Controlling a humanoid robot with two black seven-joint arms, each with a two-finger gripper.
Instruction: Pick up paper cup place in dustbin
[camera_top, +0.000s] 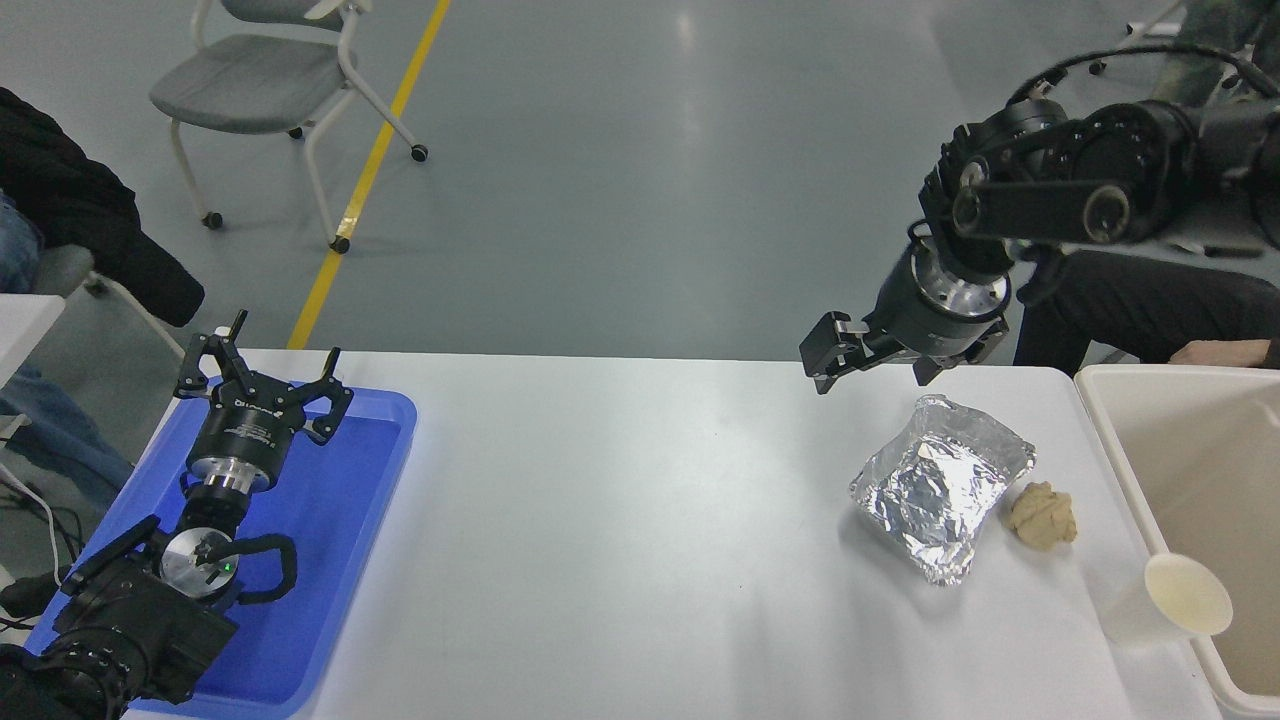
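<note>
Paper cup (1165, 600): white, cream inside, standing upright on the table (620, 520) at your near right, its mouth facing up, just beside the dustbin's near wall. Nothing grips it.

Dustbin: large cream-beige bin off the table's right end, open at the top.

Foil container (940, 485): crumpled silver, on the table left of the dustbin, well apart from the cup.

Tan lump (1042, 515): small, just beside the foil container's right edge, between the foil and the dustbin.

Right tool (868, 362): you find it above the table's far edge, beyond the foil container, pointing down and leftward from the right arm, which enters at the upper right. Its fingers are spread and hold nothing. It is well apart from the cup.

Left tool (262, 385): at your lower left over the blue tray (340, 520), fingers spread wide, holding nothing.

Grey chair (270, 85): on the floor beyond the table, near a yellow floor line (370, 170).

Person: seated at the far right past the dustbin, one hand (1215, 352) showing.
</note>
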